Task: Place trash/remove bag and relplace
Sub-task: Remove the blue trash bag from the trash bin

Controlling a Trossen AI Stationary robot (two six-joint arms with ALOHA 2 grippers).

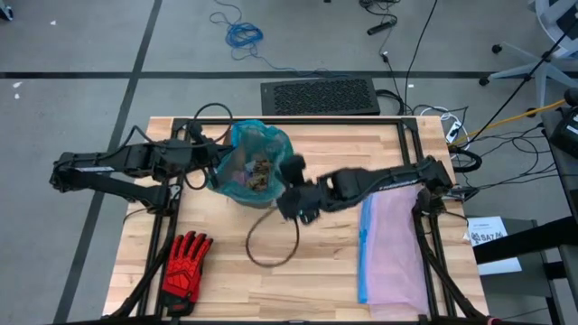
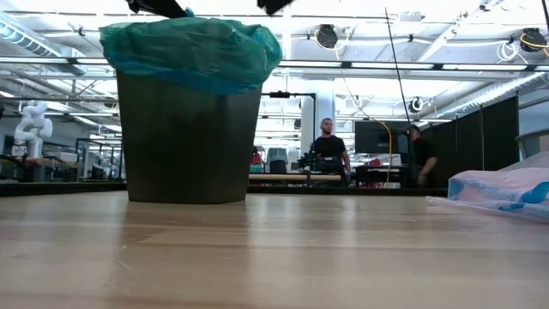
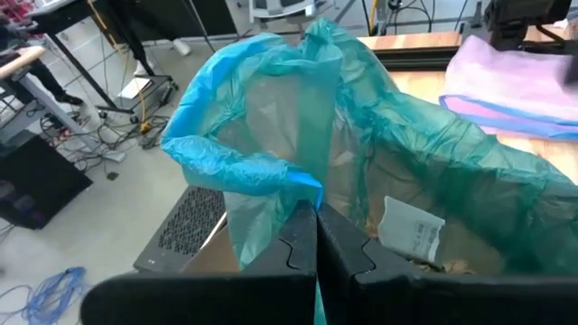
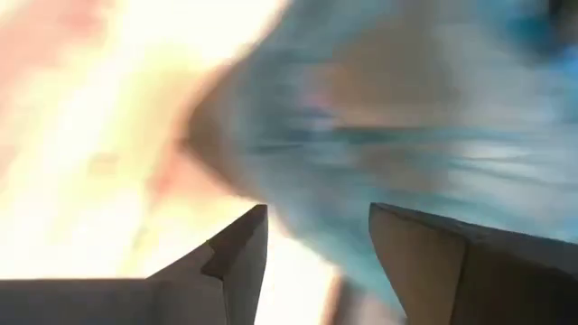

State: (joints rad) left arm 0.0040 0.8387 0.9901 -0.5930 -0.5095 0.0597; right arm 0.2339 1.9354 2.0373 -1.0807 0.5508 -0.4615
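Observation:
A dark bin (image 2: 189, 142) stands on the table's far left part, lined with the teal bag (image 1: 256, 149), whose rim is folded over the bin's top (image 2: 190, 53). Inside lies trash: tan lumps (image 1: 262, 169) and a pale paper scrap (image 3: 411, 230). My left gripper (image 3: 316, 236) is at the bin's left rim, shut on the bag. My right gripper (image 4: 316, 248) is open beside the bin's right rim (image 1: 291, 178), above the table, with nothing between its fingers. My left gripper pinches a bunched fold of the bag's rim (image 3: 302, 185) between its two shut fingers, on the bin's left side. The fingers come from the table's left, slanting slightly down. The film rises from the bin's edge up to the fingers; the rest stays draped over the bin.
A red-and-black glove (image 1: 186, 264) lies near the front left. A pale lilac bag with a blue rim (image 1: 394, 248) lies along the table's right side. A loop of dark cord (image 1: 271, 239) hangs from my right arm. People stand in the room beyond (image 2: 328, 142).

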